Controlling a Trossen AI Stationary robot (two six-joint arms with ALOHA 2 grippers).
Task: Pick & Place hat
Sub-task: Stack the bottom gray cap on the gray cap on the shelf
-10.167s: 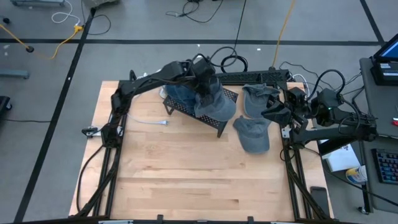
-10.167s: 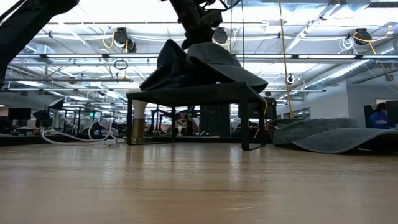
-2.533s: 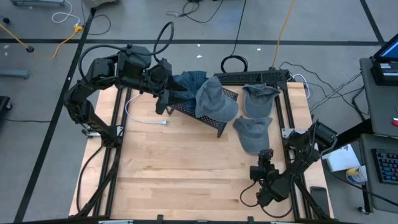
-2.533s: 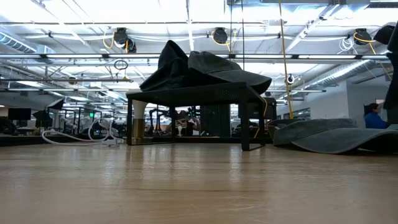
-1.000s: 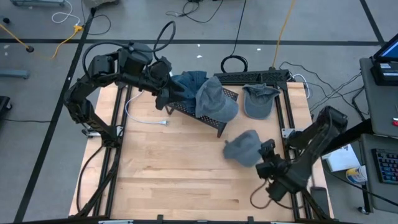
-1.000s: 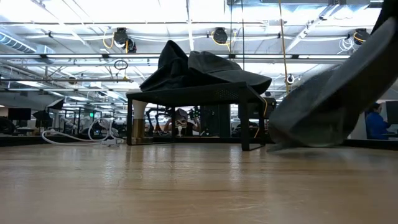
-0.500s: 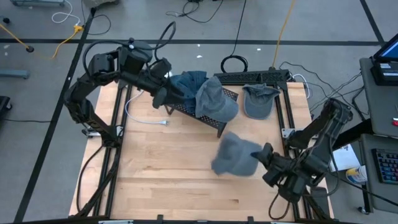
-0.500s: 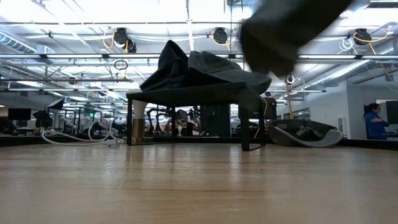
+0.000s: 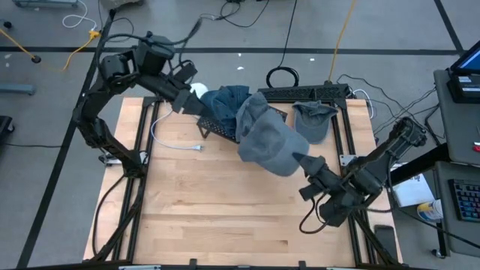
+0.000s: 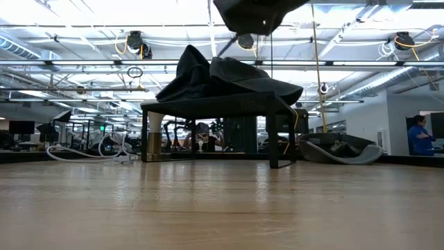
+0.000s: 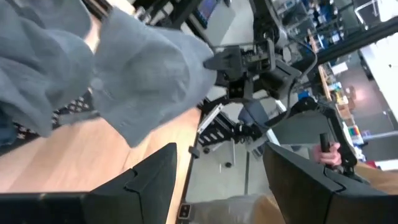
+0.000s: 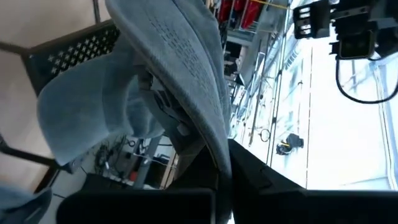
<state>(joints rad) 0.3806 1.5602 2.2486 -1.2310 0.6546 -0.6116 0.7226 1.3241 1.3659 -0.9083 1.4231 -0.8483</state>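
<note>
My right gripper (image 9: 303, 161), right of centre in the high view, is clamped on the brim of a grey denim hat (image 9: 270, 144) and holds it in the air, above the wooden table (image 9: 225, 210). In the right wrist view the hat's cloth looks woven, with rows of stitching on the curved brim. Behind it, the black perforated metal rack (image 9: 225, 129) carries two more soft denim hats (image 9: 244, 109), slumped together. Another hat (image 9: 311, 120) lies flat at the upper right. My left gripper (image 9: 201, 103), upper left of centre, has its fingers apart and grips nothing. I can read no writing.
</note>
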